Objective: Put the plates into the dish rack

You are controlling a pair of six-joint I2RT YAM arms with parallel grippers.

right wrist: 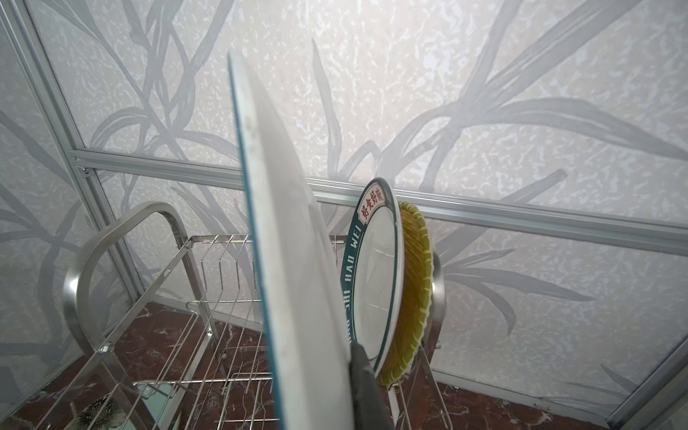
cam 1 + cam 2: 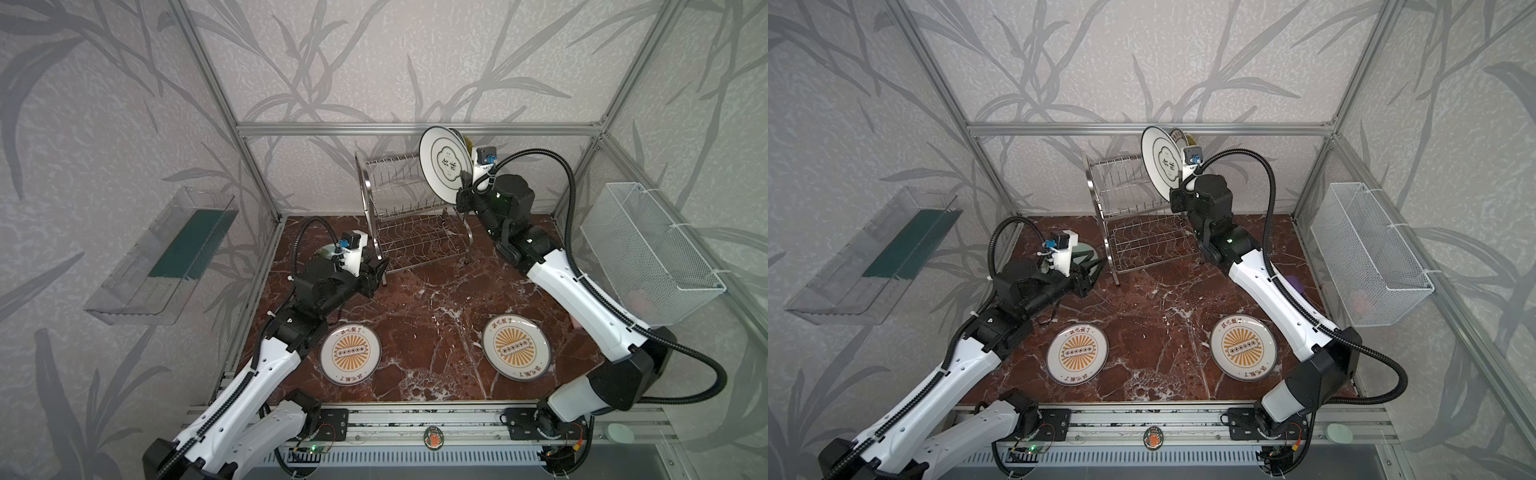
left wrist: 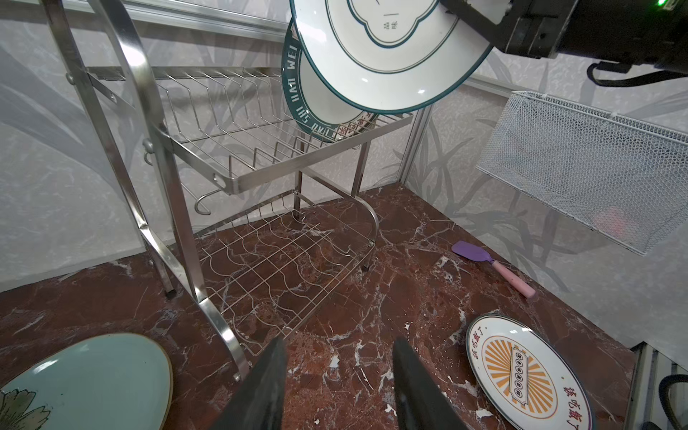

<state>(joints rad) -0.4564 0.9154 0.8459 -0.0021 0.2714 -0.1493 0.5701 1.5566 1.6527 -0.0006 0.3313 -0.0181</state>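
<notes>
While the clear tray [image 2: 162, 257] hangs on the left wall, the left gripper [image 3: 337, 387] hovers high over the marble, fingers spread, nothing between them; a celadon plate [image 3: 85, 379] lies flat below it. The left sunburst plate [image 2: 350, 353] lies flat near the front. The dish rack [image 2: 407, 216] stands at the back. Over its right end the right gripper [image 2: 462, 195] is clenched on the lower rim of the outline-motif plate [image 2: 444, 164]: white, thin dark edge, lobed motif. It stands on edge, slightly tilted, face leftward, just beside the green-rimmed plate [image 1: 376, 283] and yellow ribbed plate [image 1: 415, 283] upright in the prongs. Further right: the right sunburst plate [image 2: 516, 346], flat; a purple spatula [image 3: 491, 260]; the mesh basket [image 2: 648, 253] on the wall.
</notes>
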